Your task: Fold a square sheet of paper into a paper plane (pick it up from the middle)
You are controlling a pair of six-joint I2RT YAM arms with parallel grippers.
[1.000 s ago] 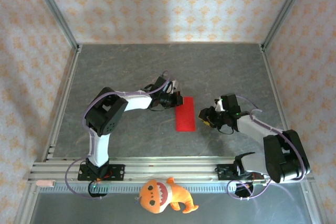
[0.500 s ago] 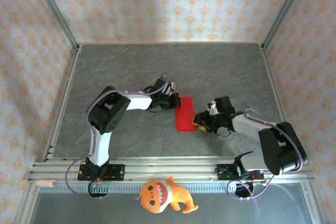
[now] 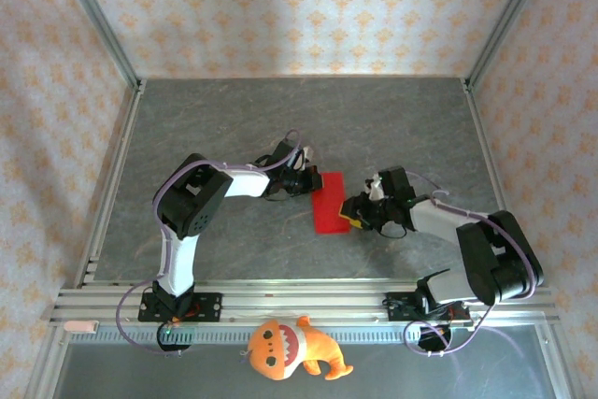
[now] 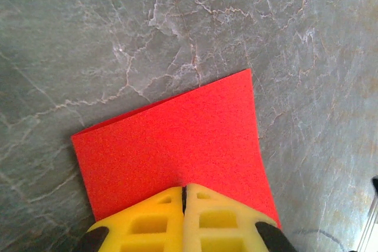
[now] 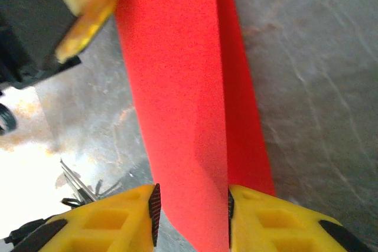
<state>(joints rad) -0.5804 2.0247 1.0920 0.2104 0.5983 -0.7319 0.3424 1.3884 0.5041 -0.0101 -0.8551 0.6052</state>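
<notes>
**Folded sheet, pinned on one side and straddled on the other, seen from above the table.** The square sheet of paper point(image 3: 329, 205), doubled into a narrow red rectangle, lies on the table point(image 3: 402, 128) between the two arms. The left gripper point(image 4: 184, 219) has its fingers pressed together, with the tips resting on one edge of the sheet as a hold-down. The right gripper point(image 5: 192, 219) stands at the opposite side with its fingers apart, and the end of the paper shows in the gap between them. The upper layer point(image 5: 171, 87) does not cover the lower one, a strip of which shows beside it (the halves look slightly out of register).

Risks, as I judge them:
- Closing on the upper layer alone would pull the halves further apart.
- Dragging against the pinned edge could skew or tear so thin a sheet.
- If the hold-down slips, the whole sheet would slide and the crease would come out crooked.
</notes>
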